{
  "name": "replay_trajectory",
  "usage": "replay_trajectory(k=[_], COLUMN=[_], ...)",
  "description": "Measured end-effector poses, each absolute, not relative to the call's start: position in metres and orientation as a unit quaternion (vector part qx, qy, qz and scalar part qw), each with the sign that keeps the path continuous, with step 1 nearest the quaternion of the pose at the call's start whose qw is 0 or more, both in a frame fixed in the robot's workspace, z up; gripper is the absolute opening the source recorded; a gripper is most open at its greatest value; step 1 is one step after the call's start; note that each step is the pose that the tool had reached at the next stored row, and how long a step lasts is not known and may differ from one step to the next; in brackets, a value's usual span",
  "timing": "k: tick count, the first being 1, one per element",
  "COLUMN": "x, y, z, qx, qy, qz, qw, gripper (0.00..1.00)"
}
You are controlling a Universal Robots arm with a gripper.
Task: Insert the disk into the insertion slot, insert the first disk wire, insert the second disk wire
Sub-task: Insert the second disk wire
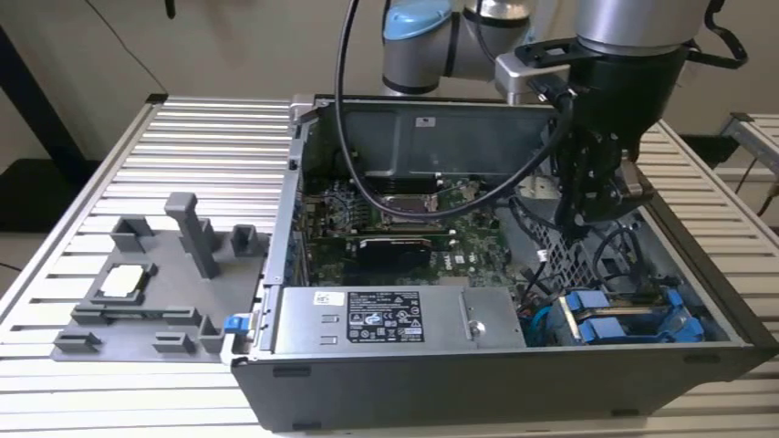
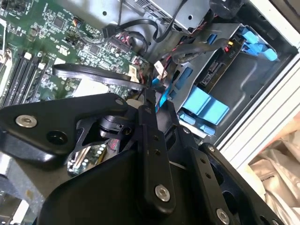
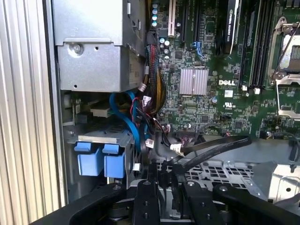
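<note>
My gripper (image 1: pixel 582 219) hangs inside the open computer case (image 1: pixel 487 383), above the perforated metal wall beside the motherboard (image 1: pixel 389 228). Its fingers (image 2: pixel 149 117) stand close together, part open around the end of a flat black wire (image 2: pixel 93 75) that loops over the board; in the first wrist view that wire (image 3: pixel 220 145) runs up to the fingertips (image 3: pixel 152 176). The disk (image 2: pixel 213 70) sits in the insertion slot (image 2: pixel 248 89), its dark connector end facing the cables, with its blue carrier clips (image 2: pixel 201 105) showing. In the exterior view the slot (image 1: pixel 627 319) lies toward the camera from the gripper.
A grey labelled power-supply box (image 1: pixel 389 318) fills the case's front. Blue and black cables (image 3: pixel 133 126) bunch between it and the drive bay. A grey fixture (image 1: pixel 152 283) stands on the slatted table (image 1: pixel 182 164) on the exterior view's left.
</note>
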State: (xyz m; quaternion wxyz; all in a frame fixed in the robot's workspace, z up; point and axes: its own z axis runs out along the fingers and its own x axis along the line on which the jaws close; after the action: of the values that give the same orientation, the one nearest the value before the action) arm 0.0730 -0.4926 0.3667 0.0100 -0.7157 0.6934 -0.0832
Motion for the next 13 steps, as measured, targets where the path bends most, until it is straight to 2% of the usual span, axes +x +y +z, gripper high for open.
replay_trajectory(k=[5, 12, 13], x=[0.0714, 0.0705, 0.0706], y=[-0.4902, -0.4896, -0.4895], z=[0.3621, 0.3606, 0.3606], qx=[-0.716, -0.716, -0.716], qy=[0.692, 0.691, 0.691], qz=[-0.094, -0.101, -0.101], qw=[0.004, 0.004, 0.004], gripper=[0.27, 0.27, 0.25])
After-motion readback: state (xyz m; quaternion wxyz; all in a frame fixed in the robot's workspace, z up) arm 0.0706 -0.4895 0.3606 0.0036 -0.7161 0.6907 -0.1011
